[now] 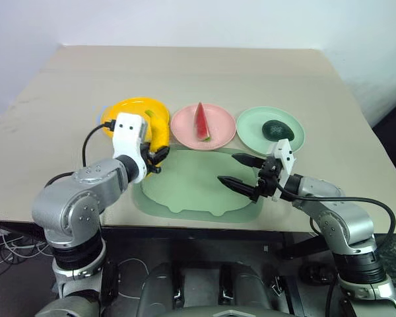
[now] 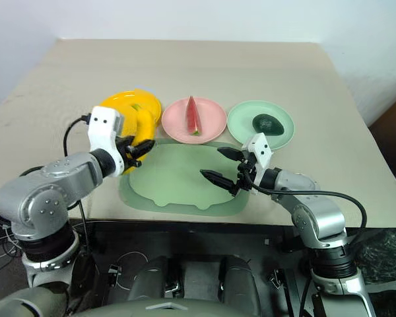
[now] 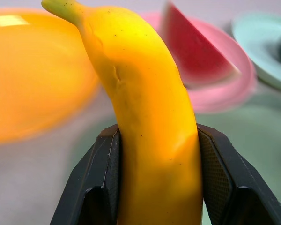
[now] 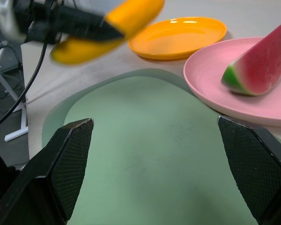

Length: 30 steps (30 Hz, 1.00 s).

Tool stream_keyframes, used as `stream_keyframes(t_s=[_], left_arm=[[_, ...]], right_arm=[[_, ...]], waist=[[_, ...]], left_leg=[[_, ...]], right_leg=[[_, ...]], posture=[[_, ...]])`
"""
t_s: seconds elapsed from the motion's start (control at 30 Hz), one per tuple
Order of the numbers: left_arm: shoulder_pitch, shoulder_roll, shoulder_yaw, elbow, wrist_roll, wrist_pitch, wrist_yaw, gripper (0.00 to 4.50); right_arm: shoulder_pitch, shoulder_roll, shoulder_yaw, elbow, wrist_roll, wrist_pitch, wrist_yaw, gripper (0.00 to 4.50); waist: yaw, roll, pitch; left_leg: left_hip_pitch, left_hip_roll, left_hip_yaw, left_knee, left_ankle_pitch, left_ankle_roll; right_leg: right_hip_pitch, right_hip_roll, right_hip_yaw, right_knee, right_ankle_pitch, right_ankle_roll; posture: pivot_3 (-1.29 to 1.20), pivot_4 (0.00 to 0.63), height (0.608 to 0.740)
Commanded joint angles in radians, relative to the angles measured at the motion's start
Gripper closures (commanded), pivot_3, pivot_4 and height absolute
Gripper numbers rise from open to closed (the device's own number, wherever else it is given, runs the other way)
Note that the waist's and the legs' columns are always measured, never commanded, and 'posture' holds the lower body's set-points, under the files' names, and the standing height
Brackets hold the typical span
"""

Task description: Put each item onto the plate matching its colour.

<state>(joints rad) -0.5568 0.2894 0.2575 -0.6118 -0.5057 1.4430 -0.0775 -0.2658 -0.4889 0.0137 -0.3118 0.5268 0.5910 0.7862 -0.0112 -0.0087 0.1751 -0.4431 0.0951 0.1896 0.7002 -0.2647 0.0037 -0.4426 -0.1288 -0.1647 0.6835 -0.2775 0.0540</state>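
So the banana [image 3: 150,126] was clamped between the left gripper's [image 1: 157,158] fingers, held up off the table [image 1: 185,72] right at the near edge of the yellow-orange plate [image 1: 129,109]. Next over, the watermelon wedge [image 1: 201,122] was sat on the pink plate [image 1: 185,129], and the avocado [image 1: 277,129] on the mint green plate [image 1: 251,125]. The right gripper [image 1: 241,173] was kept over the pale green mat [image 1: 185,188], fingers spread wide, nothing held.

mat [image 1: 198,188]: large, pale green, flat at table's near edge | table [image 1: 185,72]: beige | wall [image 1: 185,20]: white
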Motion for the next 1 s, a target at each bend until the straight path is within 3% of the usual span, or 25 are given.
stream_keyframes(t_s=[0.03,0.17,0.57,0.77,1.0], left_arm=[[-0.001,0.06,-0.039,0.099,0.092,-0.191,-0.008,2.61],[0.007,0.053,-0.029,0.226,0.13,-0.362,-0.023,2.61],[-0.125,0.009,0.001,0.64,0.235,-0.611,0.062,2.61],[-0.249,0.03,-0.019,0.865,0.265,-0.727,0.04,2.61],[-0.469,0.085,-0.066,1.284,0.329,-0.879,-0.042,2.61]], right_arm=[[-0.016,0.024,0.005,-0.04,0.008,-0.016,-0.021,0.0],[-0.016,0.043,0.031,-0.052,0.001,-0.014,-0.037,0.0],[0.01,0.044,0.035,-0.014,-0.006,-0.064,-0.024,0.0],[0.008,0.049,0.038,0.018,-0.015,-0.092,-0.015,0.0],[-0.009,0.059,0.045,0.009,-0.019,-0.075,-0.046,0.0]], waist=[[0.0,0.0,0.0],[0.002,0.0,0.0],[0.0,-0.002,0.0],[0.001,-0.002,0.0],[-0.001,-0.003,0.0]], left_leg=[[0.0,0.0,0.0,0.0,0.0,0.0],[0.0,0.0,0.0,0.0,0.0,0.0],[0.0,-0.001,0.0,0.0,0.0,0.0],[0.0,-0.001,0.0,0.0,0.0,0.0],[-0.001,-0.001,0.0,0.0,0.0,0.0]], right_leg=[[0.0,0.0,0.0,0.0,0.0,0.0],[0.0,0.0,0.0,0.0,0.0,0.0],[0.0,0.0,-0.001,0.0,0.0,0.0],[0.0,0.0,-0.001,0.0,0.0,0.0],[0.0,0.0,-0.001,0.0,0.0,0.0]], posture=[[0.0,0.15,0.695],[0.0,0.15,0.695],[0.0,0.15,0.695],[0.0,0.15,0.695],[0.0,0.15,0.695]])
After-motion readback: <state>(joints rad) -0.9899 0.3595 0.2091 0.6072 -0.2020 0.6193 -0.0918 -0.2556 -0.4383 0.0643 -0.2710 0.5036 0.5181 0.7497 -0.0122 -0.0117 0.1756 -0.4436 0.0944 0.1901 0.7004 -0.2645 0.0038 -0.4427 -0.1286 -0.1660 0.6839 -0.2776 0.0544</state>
